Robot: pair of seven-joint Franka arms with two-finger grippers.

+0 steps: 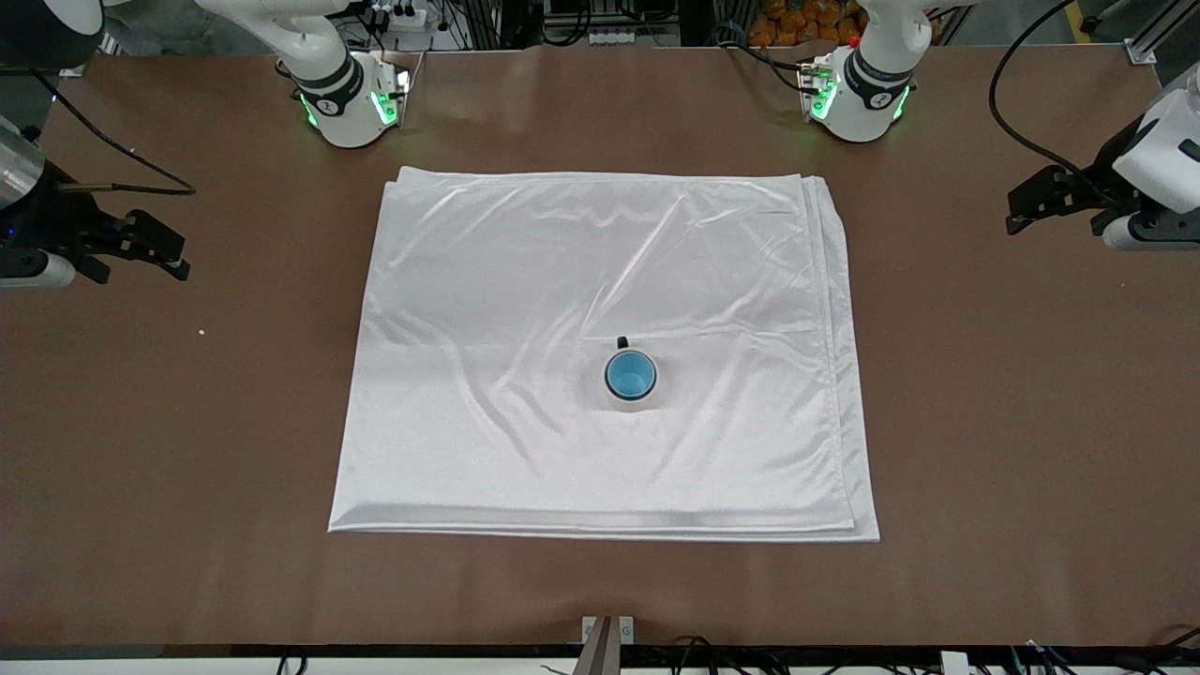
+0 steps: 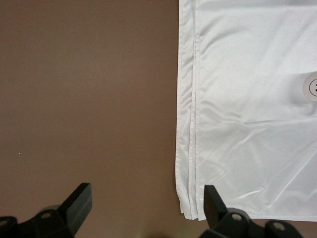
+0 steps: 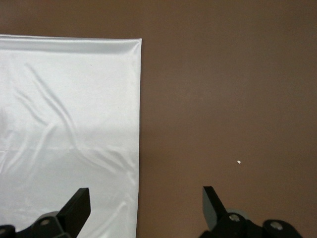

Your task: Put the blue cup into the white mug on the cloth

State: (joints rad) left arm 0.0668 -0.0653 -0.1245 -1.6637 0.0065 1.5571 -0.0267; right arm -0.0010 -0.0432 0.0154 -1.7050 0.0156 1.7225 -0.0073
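The blue cup point(image 1: 630, 375) sits upright inside the white mug point(image 1: 615, 397), whose dark handle points toward the robots. The mug stands on the white cloth point(image 1: 525, 281), a little toward the front camera from its middle. The mug's side shows at the edge of the left wrist view point(image 2: 312, 87). My left gripper point(image 1: 1017, 214) is open and empty over bare table off the cloth's edge point(image 2: 185, 148) at the left arm's end; it shows in its wrist view point(image 2: 146, 198). My right gripper point(image 1: 175, 260) is open and empty over the cloth's edge point(image 3: 138, 124) at the right arm's end point(image 3: 144, 197).
The brown table point(image 1: 1031, 422) surrounds the cloth on all sides. A tiny white speck point(image 1: 202, 331) lies on the table near the right gripper and shows in the right wrist view point(image 3: 238, 161). The arm bases point(image 1: 352, 103) stand along the table's robot edge.
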